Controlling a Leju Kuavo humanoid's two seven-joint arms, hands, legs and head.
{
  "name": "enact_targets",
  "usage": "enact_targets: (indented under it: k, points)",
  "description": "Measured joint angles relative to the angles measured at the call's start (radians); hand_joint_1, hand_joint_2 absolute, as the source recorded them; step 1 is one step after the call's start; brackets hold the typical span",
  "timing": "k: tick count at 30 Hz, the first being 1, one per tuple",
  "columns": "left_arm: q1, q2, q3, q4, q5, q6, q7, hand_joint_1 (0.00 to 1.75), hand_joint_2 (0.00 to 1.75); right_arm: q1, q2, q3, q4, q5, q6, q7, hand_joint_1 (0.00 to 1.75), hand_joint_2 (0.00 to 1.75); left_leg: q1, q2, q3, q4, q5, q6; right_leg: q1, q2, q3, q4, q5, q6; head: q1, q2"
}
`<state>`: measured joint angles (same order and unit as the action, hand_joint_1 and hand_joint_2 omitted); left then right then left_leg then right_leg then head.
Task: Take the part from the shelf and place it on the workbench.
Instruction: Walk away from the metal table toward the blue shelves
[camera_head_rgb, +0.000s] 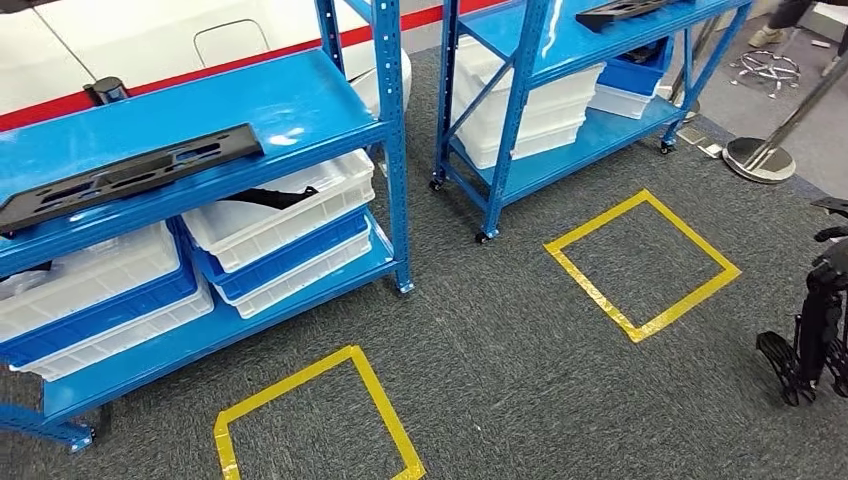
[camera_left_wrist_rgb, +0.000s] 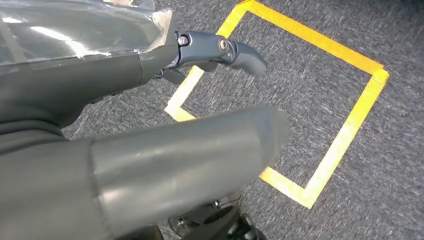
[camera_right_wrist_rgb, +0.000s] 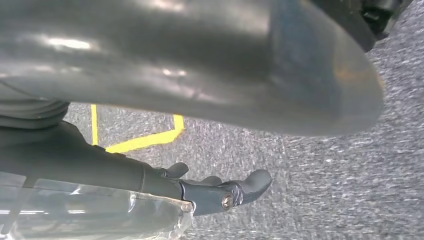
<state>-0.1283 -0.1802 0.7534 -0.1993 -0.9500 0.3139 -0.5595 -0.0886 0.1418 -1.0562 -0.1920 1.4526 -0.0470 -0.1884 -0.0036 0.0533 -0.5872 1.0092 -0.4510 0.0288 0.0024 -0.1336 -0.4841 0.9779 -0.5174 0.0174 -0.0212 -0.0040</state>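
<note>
While both arms hang low, the scene reads as follows.
Part: the long black part (camera_head_rgb: 130, 175) lies flat on the top level of the near blue shelf (camera_head_rgb: 300, 100), untouched.
Head view: white bins (camera_head_rgb: 280, 215) below it, a second shelf (camera_head_rgb: 520, 60) behind, two yellow tape squares (camera_head_rgb: 640, 262) on grey carpet.
Left hand (camera_left_wrist_rgb: 220, 50): seen from its wrist, fingers extended over a tape square, holding nothing.
Right hand (camera_right_wrist_rgb: 225, 192): seen from its wrist, fingers loosely spread above carpet, empty.
</note>
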Motion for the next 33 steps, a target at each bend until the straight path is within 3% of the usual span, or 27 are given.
enact_targets:
  k: [1,3,5,7,8,9,11,13,15,16,18,20,22,23,25,26,27,29,31,33]
  points:
    - [0.001,-0.001,-0.001,0.0,0.002,-0.002,-0.001,0.0,0.0,-0.001,-0.001,0.0,0.0,0.002,-0.001,-0.001,0.0,0.0,0.001,-0.012,0.004,-0.005,0.003,0.006,0.0,0.005,0.003,0.004,-0.004,0.005,0.001,0.0]
    - [0.001,-0.002,-0.001,0.0,0.011,-0.003,-0.005,0.0,0.0,-0.003,-0.003,0.0,0.0,0.008,-0.004,-0.004,0.0,0.0,0.006,-0.036,0.012,-0.018,0.012,0.019,-0.001,0.057,-0.015,0.063,-0.036,0.006,0.005,0.0]
    - [-0.001,-0.003,0.0,0.0,0.022,-0.003,-0.01,0.0,0.0,0.0,-0.005,0.0,0.0,0.013,-0.005,-0.006,0.0,0.0,0.009,-0.062,0.012,-0.021,0.015,0.026,-0.004,0.115,-0.077,0.195,-0.096,-0.002,0.015,0.0]
    - [-0.001,-0.005,0.002,0.0,0.028,-0.003,-0.014,0.0,0.0,0.002,-0.006,0.0,0.0,0.018,-0.004,-0.007,0.0,0.0,0.007,-0.093,0.011,-0.02,0.015,0.027,-0.006,0.129,-0.132,0.292,-0.126,0.001,0.021,0.0]
    - [0.0,-0.005,0.002,0.0,0.03,-0.003,-0.014,0.0,0.0,0.002,-0.006,0.0,0.0,0.019,-0.004,-0.008,0.0,0.0,0.007,-0.108,0.012,-0.02,0.014,0.026,-0.007,0.13,-0.137,0.287,-0.115,0.008,0.023,0.0]
    - [0.001,-0.006,0.003,0.0,0.032,-0.003,-0.015,0.0,0.0,0.002,-0.007,0.0,0.0,0.02,-0.004,-0.009,0.0,0.0,0.007,-0.123,0.014,-0.019,0.014,0.025,-0.01,0.133,-0.123,0.242,-0.087,0.019,0.024,0.0]
    - [0.001,-0.007,0.004,0.0,0.035,-0.003,-0.015,0.0,0.0,0.001,-0.008,0.0,0.0,0.02,-0.004,-0.01,0.0,0.0,0.006,-0.149,0.015,-0.014,0.01,0.019,-0.018,0.159,-0.07,0.1,-0.018,0.035,0.029,0.0]
    - [0.002,-0.007,0.004,0.0,0.037,-0.003,-0.016,0.0,0.0,0.0,-0.008,0.0,0.0,0.02,-0.003,-0.011,0.0,0.0,0.004,-0.168,0.013,-0.008,0.006,0.009,-0.021,0.179,-0.042,0.02,0.017,0.028,0.031,0.0]
    - [0.005,-0.007,0.004,0.0,0.037,-0.002,-0.016,0.0,0.0,-0.003,-0.008,0.0,0.0,0.02,-0.003,-0.011,0.0,0.0,0.006,-0.18,0.008,-0.008,0.005,-0.003,-0.018,0.171,-0.037,0.014,0.022,0.01,0.029,0.0]
    - [0.007,-0.006,0.004,0.0,0.037,-0.002,-0.016,0.0,0.0,-0.005,-0.008,0.0,0.0,0.02,-0.003,-0.011,0.0,0.0,0.008,-0.173,0.006,-0.005,0.003,-0.008,-0.02,0.163,-0.034,0.013,0.024,0.003,0.026,0.0]
    - [0.007,-0.004,0.005,0.0,0.037,-0.001,-0.016,0.0,0.0,-0.005,-0.006,0.0,0.0,0.021,-0.003,-0.012,0.0,0.0,0.008,-0.126,-0.015,0.042,-0.028,-0.017,-0.025,0.145,-0.03,0.009,0.027,-0.012,0.017,0.0]
    - [0.005,-0.004,0.005,0.0,0.037,0.001,-0.016,0.0,0.0,-0.003,-0.005,0.0,0.0,0.023,-0.002,-0.014,0.0,0.0,0.01,-0.073,-0.075,0.162,-0.092,-0.025,-0.023,0.123,-0.029,0.008,0.025,-0.022,0.006,0.0]
    - [0.006,-0.004,0.005,0.0,0.037,0.002,-0.015,0.0,0.0,-0.001,-0.005,0.0,0.0,0.025,0.0,-0.016,0.0,0.0,0.014,-0.059,-0.135,0.273,-0.13,-0.03,-0.019,0.1,-0.028,0.008,0.022,-0.025,0.003,0.0]
    - [0.007,-0.004,0.005,0.0,0.037,0.002,-0.014,0.0,0.0,-0.002,-0.006,0.0,0.0,0.026,0.001,-0.016,0.0,0.0,0.015,-0.056,-0.142,0.281,-0.121,-0.031,-0.018,0.089,-0.026,0.009,0.02,-0.026,0.003,0.0]
    - [0.007,-0.004,0.005,0.0,0.037,0.002,-0.013,0.0,0.0,-0.005,-0.006,0.001,0.0,0.026,0.002,-0.017,0.0,0.0,0.015,-0.041,-0.095,0.185,-0.056,-0.025,-0.016,0.069,-0.02,0.009,0.015,-0.025,0.0,0.0]
    - [0.004,-0.004,0.005,0.0,0.037,0.002,-0.013,0.0,0.0,-0.008,-0.006,0.002,0.0,0.026,0.002,-0.017,0.0,0.0,0.011,-0.018,-0.058,0.112,-0.027,-0.019,-0.014,0.061,-0.016,0.009,0.011,-0.022,-0.001,0.0]
    - [0.001,-0.004,0.005,0.0,0.038,0.003,-0.014,0.0,0.0,-0.01,-0.006,0.002,0.0,0.027,0.002,-0.018,0.0,0.0,0.007,-0.001,-0.027,0.054,-0.007,-0.012,-0.01,0.053,-0.013,0.009,0.007,-0.018,-0.002,0.0]
    - [-0.006,-0.005,0.006,0.0,0.04,0.003,-0.016,0.0,0.0,-0.014,-0.008,0.002,0.0,0.027,0.002,-0.019,0.0,0.0,-0.002,0.015,-0.004,0.007,0.0,0.0,-0.004,0.037,-0.008,0.007,0.001,-0.009,0.0,0.0]
    - [-0.009,-0.006,0.007,0.0,0.041,0.004,-0.017,0.0,0.0,-0.02,-0.011,0.003,0.0,0.026,0.002,-0.02,0.0,0.0,-0.001,-0.008,-0.002,-0.001,0.005,0.009,-0.002,0.027,-0.002,0.005,-0.002,0.002,0.002,0.0]
    - [-0.011,-0.008,0.007,0.0,0.042,0.004,-0.016,0.0,0.0,-0.024,-0.012,0.003,0.0,0.023,0.003,-0.021,0.0,0.0,0.005,-0.028,0.006,-0.016,0.014,0.021,-0.002,0.06,-0.012,0.037,-0.024,0.007,0.005,0.0]
